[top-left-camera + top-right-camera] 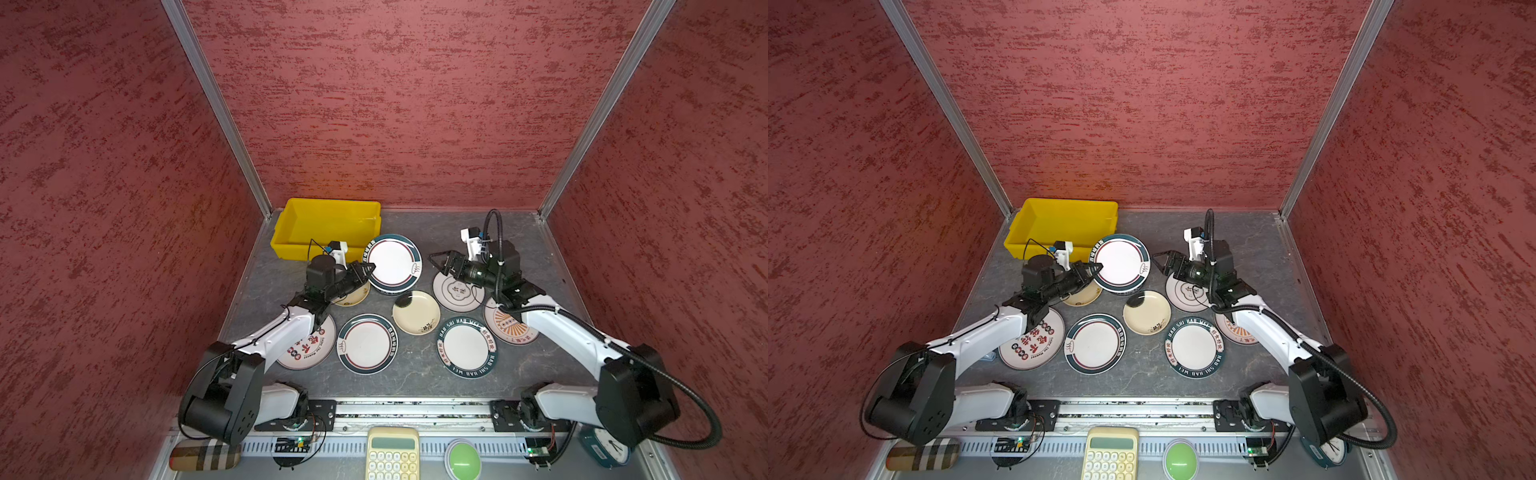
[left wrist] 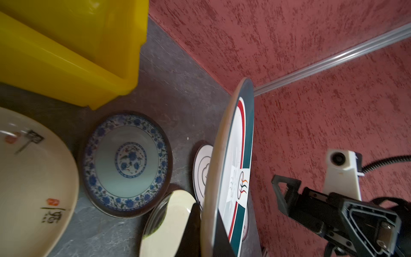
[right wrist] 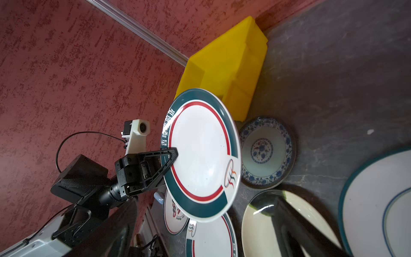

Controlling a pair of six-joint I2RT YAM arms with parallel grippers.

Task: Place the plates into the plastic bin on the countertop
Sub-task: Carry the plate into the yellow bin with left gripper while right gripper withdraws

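- Calculator (image 1: 392, 453), green button (image 1: 463, 459), clock (image 1: 606, 449) and plaid case (image 1: 205, 455) line the near ledge, in front of the arm bases and off the countertop (image 1: 415, 384).
- Left gripper (image 1: 371, 267) is clamped on the rim of a green plate (image 1: 395, 262), one finger on its white face and one behind it.
- That plate is held clear of the countertop and tilted, near the bin's right end but outside it.
- Right gripper (image 1: 436, 264) hangs just right of the raised plate, apart from it, jaws spread wide with nothing between them.
- Bin (image 1: 332, 202), yellow, sits in the far left corner of the countertop, against the back wall.
- Blue plate (image 2: 126, 164) lies flat just beside the bin, beneath the raised one; both top views hide most of it.
- Cream plate (image 1: 357, 297) lies partly under the left gripper's body.
- Floral plate (image 1: 416, 312) lies flat near the middle of the countertop.
- Second green plate (image 1: 368, 344) lies flat nearer the front, between the red-lettered plate (image 1: 309, 351), partly under the left arm, and the HAO SHI plate (image 1: 466, 347).
- Cloud plate (image 1: 455, 295) lies partly under the right wrist.
- Sunburst plate (image 1: 505, 324) lies just beside it, partly under the right arm.
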